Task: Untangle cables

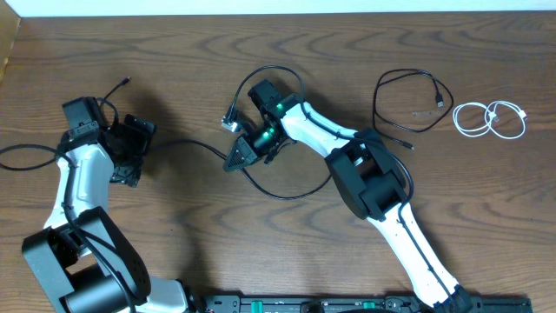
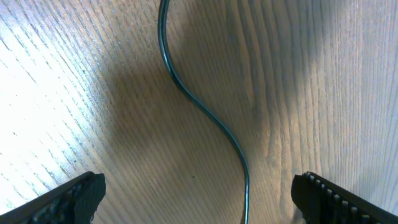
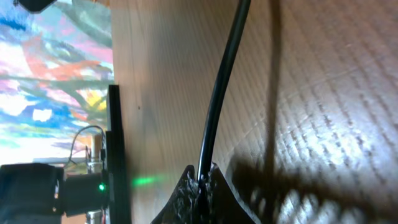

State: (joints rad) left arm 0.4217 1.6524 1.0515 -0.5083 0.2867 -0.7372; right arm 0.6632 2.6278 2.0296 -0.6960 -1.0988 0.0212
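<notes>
A long black cable (image 1: 195, 143) runs from my left gripper (image 1: 142, 155) across to my right gripper (image 1: 236, 159). Past it, the cable loops toward the front (image 1: 278, 196) and curls up under the right arm. The right gripper (image 3: 202, 182) is shut on this cable (image 3: 217, 93), low over the table. The left gripper (image 2: 199, 193) is open, with the cable (image 2: 205, 109) lying on the wood between its fingers. A second black cable (image 1: 408, 104) lies loose at the right. A coiled white cable (image 1: 491, 119) lies beside it.
The wooden table (image 1: 200, 243) bears nothing else. The thicker black cord of the left arm (image 1: 22, 156) trails toward the left edge. The arm bases and a black rail (image 1: 347, 304) stand along the front edge.
</notes>
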